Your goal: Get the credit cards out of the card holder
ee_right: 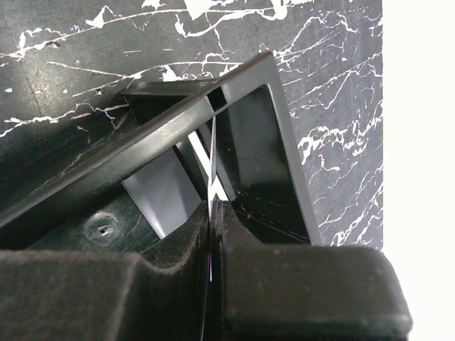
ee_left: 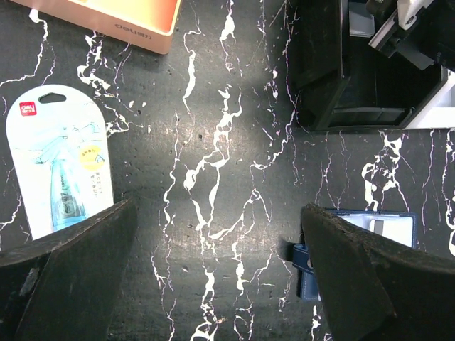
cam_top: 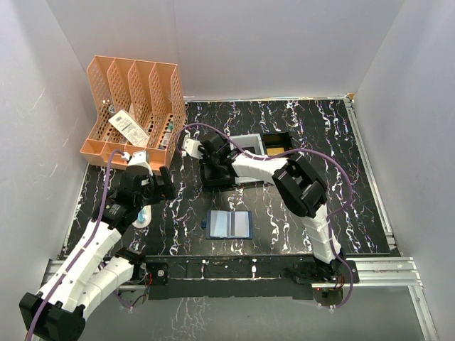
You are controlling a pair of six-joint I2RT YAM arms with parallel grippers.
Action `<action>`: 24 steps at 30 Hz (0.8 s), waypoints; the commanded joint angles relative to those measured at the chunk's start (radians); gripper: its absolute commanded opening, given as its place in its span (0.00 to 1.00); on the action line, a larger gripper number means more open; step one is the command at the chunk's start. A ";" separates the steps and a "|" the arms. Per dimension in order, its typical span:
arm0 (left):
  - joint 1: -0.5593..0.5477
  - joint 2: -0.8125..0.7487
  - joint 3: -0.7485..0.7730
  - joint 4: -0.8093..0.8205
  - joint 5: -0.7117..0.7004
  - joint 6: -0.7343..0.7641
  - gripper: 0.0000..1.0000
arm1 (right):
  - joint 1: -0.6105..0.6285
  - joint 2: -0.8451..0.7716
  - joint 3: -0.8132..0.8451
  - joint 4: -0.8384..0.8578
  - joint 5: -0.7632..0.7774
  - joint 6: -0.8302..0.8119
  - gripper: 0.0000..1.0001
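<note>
My left gripper [ee_left: 219, 213] hangs released, jaws spread wide above the black marbled table [ee_left: 213, 99], gripping nothing. Just right of its right finger lies the card holder [ee_left: 370, 231], opened flat with its pale inner faces up. From the overhead view its long axis runs left to right across the table, and its closing tab [ee_left: 301, 257] sticks out at the end nearest my left gripper. A grey strip shows in one of its slots, though I cannot tell whether it is a card. Left of my left finger lies a pale blue blister pack [ee_left: 60, 160] with a red "deli" tag at its top. Farther out, my right gripper [ee_right: 212, 213] is clenched on a credit card [ee_right: 213, 142], held edge-on and upright over a black tray [ee_right: 284, 163]. A grey card [ee_right: 160, 195] lies inside the tray, left of the fingers. Beyond my left gripper stands an orange file rack [ee_left: 106, 18] marked "deli".
</note>
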 commanded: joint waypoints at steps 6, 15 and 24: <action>0.002 0.012 0.011 0.003 -0.029 0.017 0.99 | -0.001 -0.020 0.025 0.013 0.007 -0.038 0.13; 0.002 0.023 0.012 0.004 -0.023 0.018 0.99 | -0.002 -0.035 -0.017 0.046 -0.002 -0.029 0.22; 0.002 0.037 0.010 0.011 -0.002 0.024 0.99 | -0.001 -0.039 -0.034 0.048 -0.009 -0.023 0.34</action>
